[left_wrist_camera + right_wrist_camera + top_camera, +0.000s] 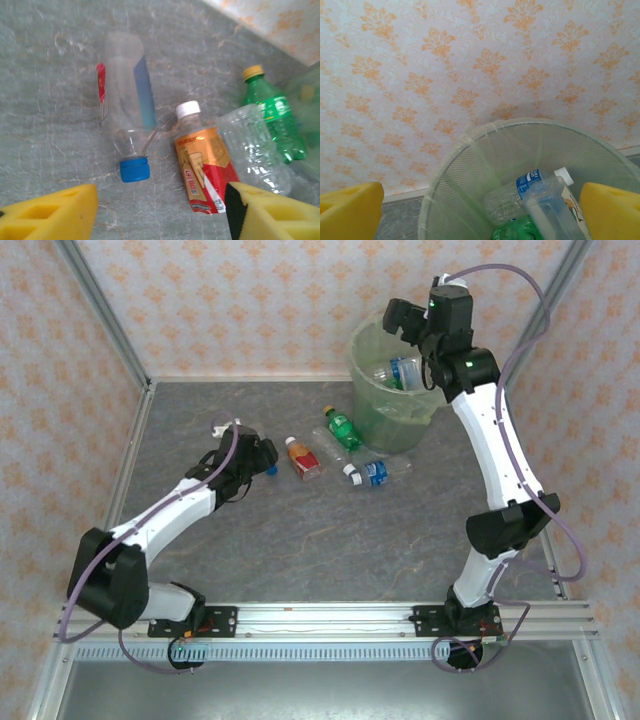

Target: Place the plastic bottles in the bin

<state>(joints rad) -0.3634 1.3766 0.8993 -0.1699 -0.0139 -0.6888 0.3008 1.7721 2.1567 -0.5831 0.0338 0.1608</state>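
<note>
My left gripper [256, 454] [160, 215] hovers open over the table, and bare table and the lower end of a bottle show between its yellow fingers [50, 212]. Just ahead lies a clear bottle with a blue cap [127, 100] [270, 468]. To its right lie an orange-and-red bottle [205, 165] [305, 460], a crushed clear bottle [255, 145] and a green bottle [272, 115] [343, 428]. A blue-labelled bottle [375, 472] lies near the bin [372, 405] [455, 180]. My right gripper [402, 320] [480, 215] is open above the bin, which holds several bottles [520, 192].
Patterned walls close the table on the left, back and right. The bin stands at the back right against the wall. A metal rail [330, 618] with both arm bases runs along the near edge. Grey table surface [330, 550] stretches between the bottles and the rail.
</note>
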